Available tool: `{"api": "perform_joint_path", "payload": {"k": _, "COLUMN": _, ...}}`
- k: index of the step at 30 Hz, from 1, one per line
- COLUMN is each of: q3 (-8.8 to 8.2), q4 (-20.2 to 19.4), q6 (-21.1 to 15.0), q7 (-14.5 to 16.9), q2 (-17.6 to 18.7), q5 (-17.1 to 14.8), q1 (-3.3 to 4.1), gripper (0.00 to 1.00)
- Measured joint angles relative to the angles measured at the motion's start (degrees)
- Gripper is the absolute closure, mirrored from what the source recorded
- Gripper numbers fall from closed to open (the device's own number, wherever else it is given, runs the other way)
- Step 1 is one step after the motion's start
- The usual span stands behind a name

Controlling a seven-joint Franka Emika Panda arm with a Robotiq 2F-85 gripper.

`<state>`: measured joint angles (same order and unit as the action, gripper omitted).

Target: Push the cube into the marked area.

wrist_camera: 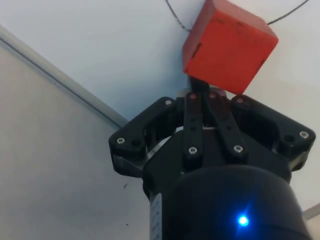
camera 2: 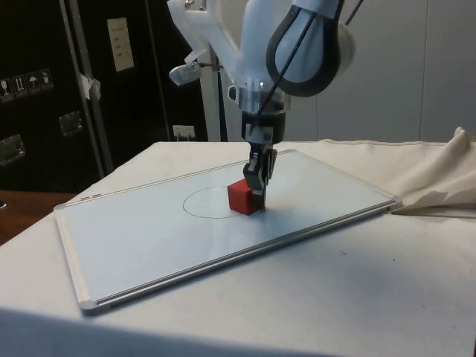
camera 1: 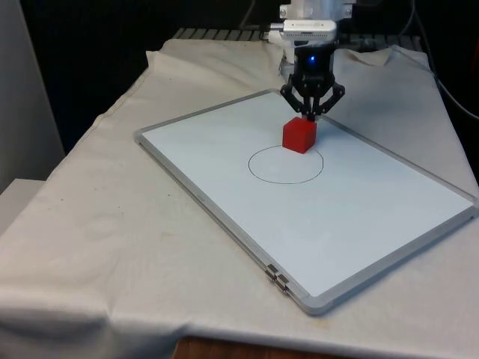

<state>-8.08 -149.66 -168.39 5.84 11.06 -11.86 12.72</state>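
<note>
Gripper [camera 1: 310, 116] stood low over the whiteboard [camera 1: 224, 187], fingers pressed together, gripping nothing, tips touching the far face of the red cube [camera 1: 299, 134]. Cube sat flat astride the far edge of the drawn circle [camera 1: 285, 164], turned slightly out of line with the board's edges; no long axis to note.

Circle [wrist_camera: 177, 17] mostly beyond wrist frame
</note>
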Motion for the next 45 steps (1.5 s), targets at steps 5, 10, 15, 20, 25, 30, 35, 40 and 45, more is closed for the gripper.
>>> {"api": "perform_joint_path", "payload": {"k": 5, "q3": -0.34, "q4": 1.32, "q6": 0.74, "q7": 0.34, "q2": 0.69, "q5": 0.00, "q1": -0.17, "gripper": 1.00}}
{"api": "perform_joint_path", "payload": {"k": 10, "q3": -1.43, "q4": 3.04, "q6": 2.06, "q7": 1.26, "q2": 1.15, "q5": 0.29, "q1": -0.29, "gripper": 1.00}}
{"api": "perform_joint_path", "payload": {"k": 15, "q3": -2.35, "q4": 4.35, "q6": 3.09, "q7": 1.26, "q2": 1.78, "q5": 1.38, "q1": -0.34, "gripper": 1.00}}
{"api": "perform_joint_path", "payload": {"k": 20, "q3": -3.38, "q4": 6.25, "q6": 3.78, "q7": 1.26, "q2": 3.72, "q5": 2.69, "q1": -0.40, "gripper": 1.00}}
{"api": "perform_joint_path", "payload": {"k": 25, "q3": -3.84, "q4": 7.22, "q6": 4.13, "q7": 1.26, "q2": 4.87, "q5": 3.15, "q1": -0.40, "gripper": 1.00}}
{"api": "perform_joint_path", "payload": {"k": 30, "q3": -4.76, "q4": 8.25, "q6": 4.18, "q7": 1.38, "q2": 6.93, "q5": 3.72, "q1": -0.40, "gripper": 1.00}}
{"api": "perform_joint_path", "payload": {"k": 35, "q3": -5.61, "q4": 8.59, "q6": 4.93, "q7": 1.38, "q2": 7.05, "q5": 4.70, "q1": -0.40, "gripper": 1.00}}
{"api": "perform_joint_path", "payload": {"k": 40, "q3": -7.85, "q4": 9.51, "q6": 5.67, "q7": 1.26, "q2": 7.10, "q5": 7.51, "q1": -0.40, "gripper": 1.00}}
{"api": "perform_joint_path", "payload": {"k": 45, "q3": -9.17, "q4": 11.69, "q6": 7.51, "q7": 1.32, "q2": 7.45, "q5": 8.77, "q1": -0.46, "gripper": 1.00}}
